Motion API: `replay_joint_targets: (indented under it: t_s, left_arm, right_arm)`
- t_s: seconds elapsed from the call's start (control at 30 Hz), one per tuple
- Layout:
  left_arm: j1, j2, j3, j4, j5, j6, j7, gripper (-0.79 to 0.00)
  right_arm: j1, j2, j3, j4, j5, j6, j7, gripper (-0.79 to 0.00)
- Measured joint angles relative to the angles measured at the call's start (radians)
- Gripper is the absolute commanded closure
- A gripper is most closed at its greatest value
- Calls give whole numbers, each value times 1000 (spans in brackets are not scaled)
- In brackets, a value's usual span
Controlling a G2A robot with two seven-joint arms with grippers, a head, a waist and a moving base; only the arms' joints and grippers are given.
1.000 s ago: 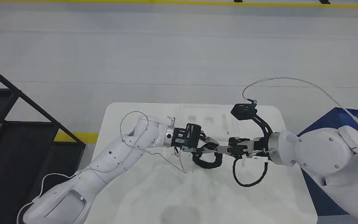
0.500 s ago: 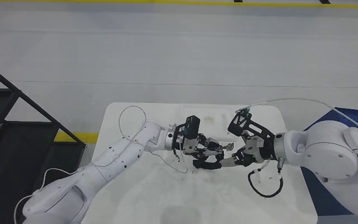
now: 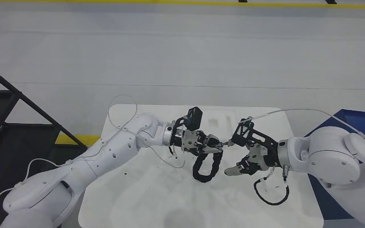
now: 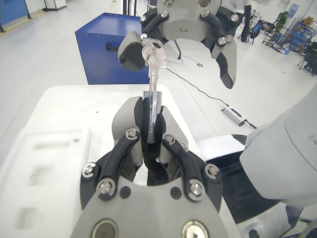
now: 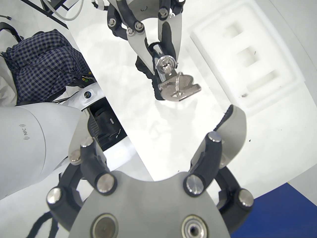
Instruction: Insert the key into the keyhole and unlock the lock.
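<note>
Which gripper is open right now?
The right gripper, jaws spread wide near the key. The left gripper is shut on the lock, with the key in it.

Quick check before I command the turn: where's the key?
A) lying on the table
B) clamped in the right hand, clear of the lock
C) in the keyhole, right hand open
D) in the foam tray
C: the key has its blade in the keyhole of the lock, which the left hand is shut on, and the right hand is open beside it.
</note>
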Motion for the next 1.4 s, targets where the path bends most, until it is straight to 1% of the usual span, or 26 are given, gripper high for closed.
replay_joint_targets:
  t_s: [0.17,0.23,0.4,0.47,0.7,0.8,1.13,1.3,1.4]
  left_arm:
    - [12,15,-17,-23,1,0,-42,0]
    - [17,20,-24,-30,-4,0,-57,0]
    - [31,26,-42,-40,-30,0,-92,0]
    - [35,26,-46,-40,-41,0,-104,0]
    - [45,13,-52,-27,-81,0,-149,0]
    - [46,5,-54,-17,-93,0,-164,0]
    - [50,-22,-64,-2,-98,0,-178,0]
    - [50,-30,-68,2,-90,0,-192,0]
    - [48,-33,-68,2,-77,0,-208,0]
  right_arm:
    - [-1,0,0,0,-1,1,-1,-785]
    - [-7,0,-1,-9,-31,-3,-16,-785]
    - [-13,1,-4,-46,-151,-147,-49,-785]
    - [-15,0,-9,-62,-190,-176,-62,-785]
    - [-27,-8,-31,-109,-279,-216,-112,-785]
    - [-20,-12,-49,-120,-293,-233,-96,-785]
    - [40,-34,-118,-123,-295,-238,-28,-785]
    - [61,-40,-117,-100,-287,-229,-30,-785]
    - [70,-38,-103,-92,-290,-258,-21,-785]
